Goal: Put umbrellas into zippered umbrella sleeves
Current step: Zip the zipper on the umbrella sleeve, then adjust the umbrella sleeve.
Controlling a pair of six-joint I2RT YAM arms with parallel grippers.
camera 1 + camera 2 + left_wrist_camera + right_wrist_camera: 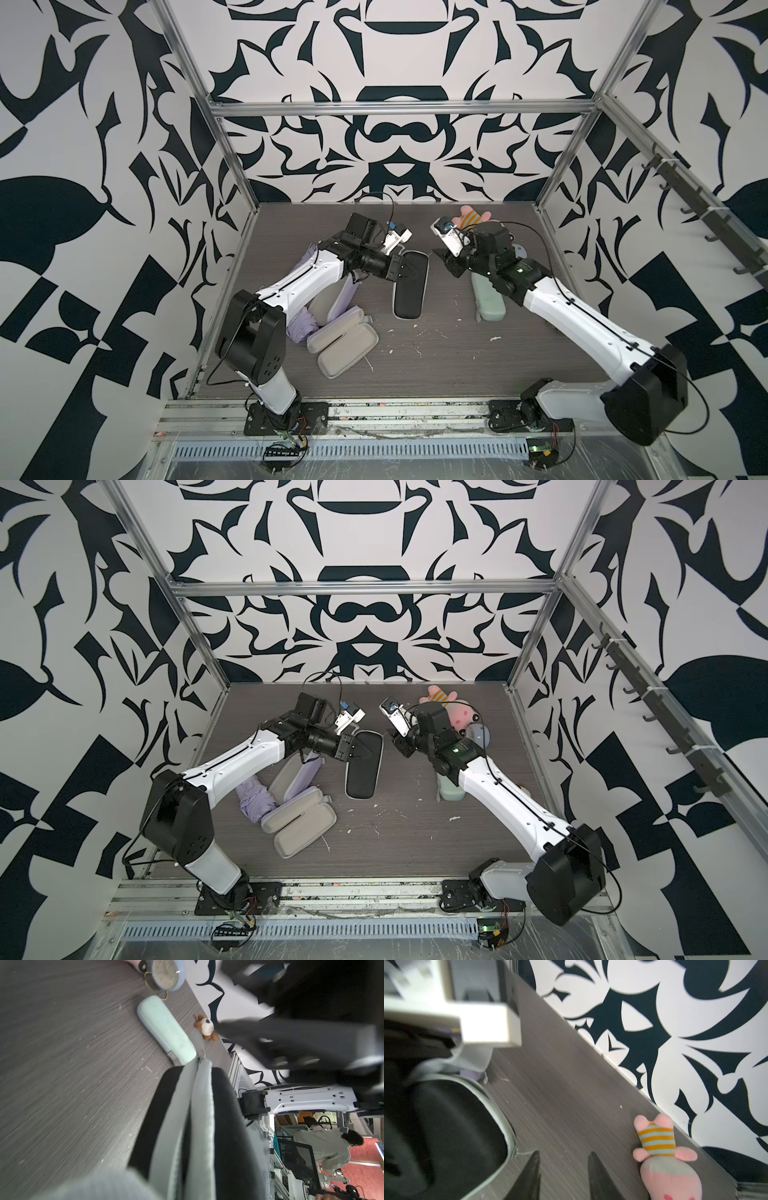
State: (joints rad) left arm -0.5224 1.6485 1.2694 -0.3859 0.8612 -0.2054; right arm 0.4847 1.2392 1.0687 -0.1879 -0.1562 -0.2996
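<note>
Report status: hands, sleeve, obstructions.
Left hand clamped on black sleeve, far end. Right hand open, empty, beside it. Pink plush beyond right hand, not blocking.

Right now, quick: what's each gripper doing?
Left gripper: closed on the black sleeve.
Right gripper: open, holding nothing.

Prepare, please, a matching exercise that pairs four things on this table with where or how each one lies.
Things:
1. black sleeve
2. mint green sleeve
3. nearest lilac sleeve
4. pink plush toy

Places or states:
A. lying open, grey lining facing up
B. close to the back wall
C. shut, in the middle of the table
D. shut, on the robot's right side

Pairs: 1-C, 2-D, 3-A, 4-B.
</note>
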